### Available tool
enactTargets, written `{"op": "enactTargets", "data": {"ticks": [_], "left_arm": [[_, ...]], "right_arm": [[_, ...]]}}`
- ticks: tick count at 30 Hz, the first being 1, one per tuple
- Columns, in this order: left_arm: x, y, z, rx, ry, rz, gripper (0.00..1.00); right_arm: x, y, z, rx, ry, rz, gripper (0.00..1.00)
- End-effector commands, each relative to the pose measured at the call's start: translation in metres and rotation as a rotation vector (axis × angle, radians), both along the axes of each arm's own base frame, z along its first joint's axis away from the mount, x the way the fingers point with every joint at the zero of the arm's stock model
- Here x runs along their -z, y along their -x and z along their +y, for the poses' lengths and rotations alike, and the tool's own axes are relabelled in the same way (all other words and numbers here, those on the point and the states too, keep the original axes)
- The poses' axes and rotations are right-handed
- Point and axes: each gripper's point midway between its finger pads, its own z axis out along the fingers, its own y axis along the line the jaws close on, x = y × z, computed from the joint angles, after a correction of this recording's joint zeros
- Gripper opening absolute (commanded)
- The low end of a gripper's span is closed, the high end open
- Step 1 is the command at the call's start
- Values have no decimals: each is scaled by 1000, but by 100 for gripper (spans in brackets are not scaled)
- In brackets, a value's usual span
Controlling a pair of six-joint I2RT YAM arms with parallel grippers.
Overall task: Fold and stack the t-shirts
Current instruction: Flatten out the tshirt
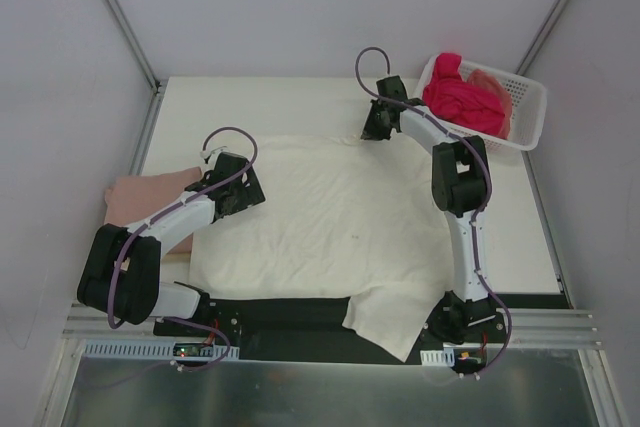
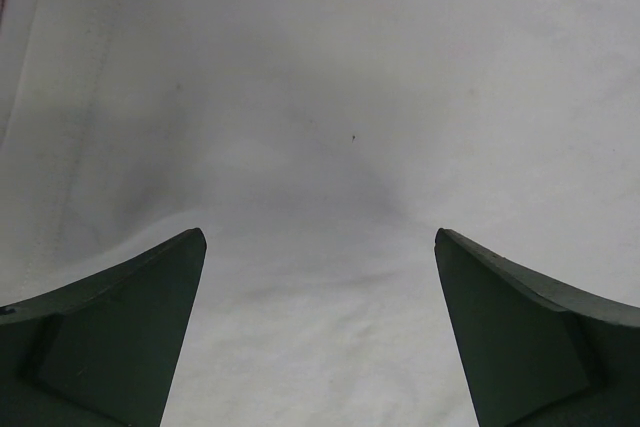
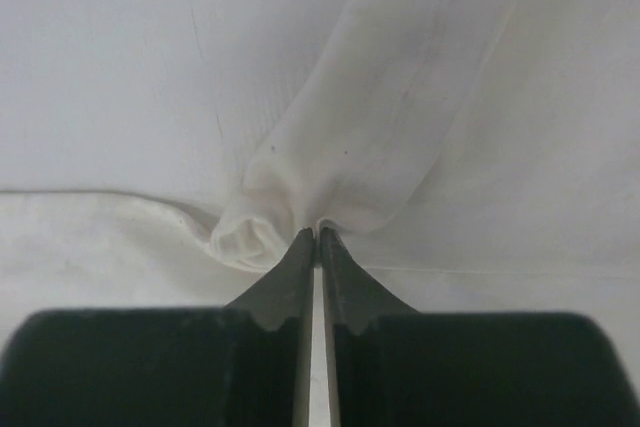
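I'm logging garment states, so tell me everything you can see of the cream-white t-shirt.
The cream-white t-shirt is thin, soft cloth, spread mostly flat and lightly wrinkled on the table, one corner hanging over the near edge. The right gripper is shut on a bunched fold at its far edge; the left gripper is open over its left side, by the folded pink t-shirt.

Bright, even, diffuse light across the table [image 1: 300, 107], shadows faint and soft. Dimmer and greyer in the left wrist view, with near-black fingers [image 2: 110, 347] slightly out of focus.
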Motion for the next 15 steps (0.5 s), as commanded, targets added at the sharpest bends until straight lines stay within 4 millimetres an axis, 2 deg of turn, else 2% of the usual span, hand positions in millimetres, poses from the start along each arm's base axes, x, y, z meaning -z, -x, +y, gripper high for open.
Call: {"op": "enactTargets", "data": {"ticks": [1,5,7,8,9,10,11,12,14,15], "left_arm": [[0,-3,9,-14,-37,-16,99],[0,-3,8,-12,-34,-17,99],[-1,-3,7,-10,-32,-18,99],[-1,-4,7,-10,-32,-18,99],[-1,-4,8,-12,-38,-18,99],[-1,-5,9,-10,-41,-18,99],[-1,-5,9,-9,-42,-18,99],[0,-5,8,-6,-43,-16,99],[-1,-5,7,1,-38,-16,99],[-2,-5,6,4,-36,-17,99]], "right_arm": [[-28,-22,6,3,-33,-99,1],[-49,-43,13,-18,-57,-203,1],[-51,-57,23,-43,-84,-247,1],[-59,-71,34,-70,-100,-292,1],[-61,-75,43,-102,-119,-310,1],[-68,-83,52,-126,-130,-342,6],[-88,-91,65,-158,-143,-402,8],[-73,-96,69,-178,-123,-407,17],[-77,-99,73,-181,-103,-431,43],[-71,-98,70,-169,-88,-426,45]]}}
